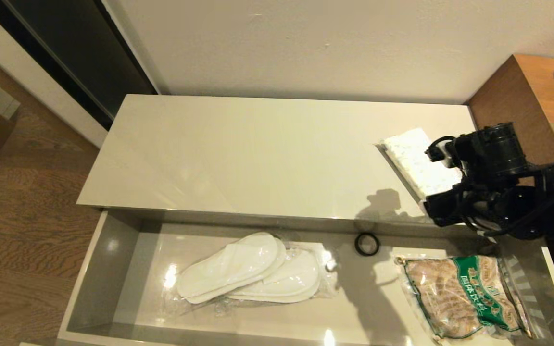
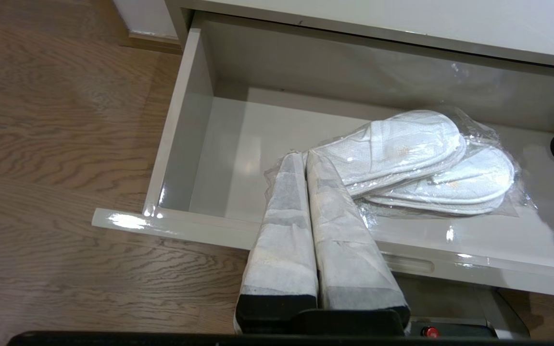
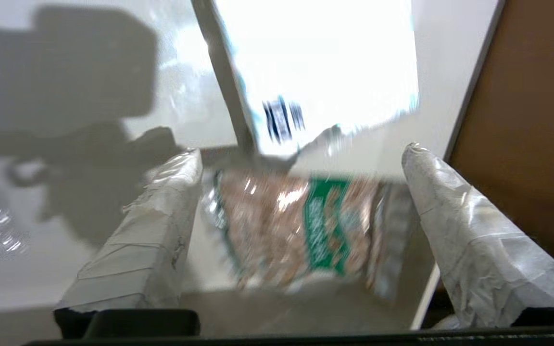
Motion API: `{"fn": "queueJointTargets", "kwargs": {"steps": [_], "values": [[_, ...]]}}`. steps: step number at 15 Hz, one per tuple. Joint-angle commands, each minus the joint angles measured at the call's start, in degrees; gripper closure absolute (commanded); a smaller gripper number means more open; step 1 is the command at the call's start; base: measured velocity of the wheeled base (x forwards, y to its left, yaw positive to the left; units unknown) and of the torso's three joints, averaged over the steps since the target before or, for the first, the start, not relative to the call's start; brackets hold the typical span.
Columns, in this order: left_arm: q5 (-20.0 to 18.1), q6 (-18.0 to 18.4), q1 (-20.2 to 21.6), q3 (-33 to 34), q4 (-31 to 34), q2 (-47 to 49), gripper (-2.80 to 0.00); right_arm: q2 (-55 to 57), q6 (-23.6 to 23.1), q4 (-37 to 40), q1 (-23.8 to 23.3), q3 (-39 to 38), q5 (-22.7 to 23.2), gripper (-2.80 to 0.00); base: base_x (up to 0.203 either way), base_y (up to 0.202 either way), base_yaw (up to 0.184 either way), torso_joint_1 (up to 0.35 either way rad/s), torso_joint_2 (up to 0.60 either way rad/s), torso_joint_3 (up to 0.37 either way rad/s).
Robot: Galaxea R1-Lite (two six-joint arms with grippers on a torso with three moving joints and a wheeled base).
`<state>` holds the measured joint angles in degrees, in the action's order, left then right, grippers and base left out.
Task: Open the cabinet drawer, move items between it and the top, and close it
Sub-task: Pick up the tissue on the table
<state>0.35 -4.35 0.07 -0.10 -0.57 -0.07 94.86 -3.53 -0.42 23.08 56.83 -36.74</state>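
Above the snack bag (image 3: 301, 230) in your open drawer (image 1: 113, 269), the right gripper (image 3: 301, 206) hung wide open, empty; the left gripper (image 2: 308, 163) was shut, empty.

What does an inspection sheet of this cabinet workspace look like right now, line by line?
Surface: cream cabinet top, glossy, mostly bare.
Job's things: drawer pulled open; tissue pack lies on the top near its right end; wrapped slippers lie in the drawer's left half.
Clutter: snack bag at the drawer's right end; small black ring near the drawer's back wall.
Grippers: right gripper above the top's front edge by the tissue pack, fingers open and empty; left gripper in front of the drawer, fingers shut, empty.
Cables: black cables on the right arm.
Surroundings: brown wooden cabinet to the right, wood floor, white wall.
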Motion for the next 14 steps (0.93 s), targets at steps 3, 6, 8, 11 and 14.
{"fn": "queueJointTargets", "kwargs": {"steps": [3, 6, 8, 11, 14], "values": [[0.0, 0.0, 0.0, 0.0, 0.0, 0.1, 0.00, 7.7, -6.0, -0.9, 2.2, 5.5, -7.3, -2.80, 0.000, 0.000, 0.000, 0.000, 0.00, 0.000], [0.0, 0.0, 0.0, 0.0, 0.0, 0.1, 0.00, 10.3, -7.3, -0.9, 2.1, 8.1, -8.5, -2.80, 0.000, 0.000, 0.000, 0.000, 0.00, 0.000], [0.0, 0.0, 0.0, 0.0, 0.0, 0.1, 0.00, 12.0, -7.8, -0.9, 2.1, 9.1, -9.1, -2.80, 0.000, 0.000, 0.000, 0.000, 0.00, 0.000], [0.0, 0.0, 0.0, 0.0, 0.0, 0.1, 0.00, 14.6, -8.7, -4.1, 2.0, 9.3, -12.9, -2.80, 0.000, 0.000, 0.000, 0.000, 0.00, 0.000], [0.0, 0.0, 0.0, 0.0, 0.0, 0.1, 0.00, 17.2, -9.0, -8.2, 1.6, 9.6, -17.2, -2.80, 0.000, 0.000, 0.000, 0.000, 0.00, 0.000]]}}
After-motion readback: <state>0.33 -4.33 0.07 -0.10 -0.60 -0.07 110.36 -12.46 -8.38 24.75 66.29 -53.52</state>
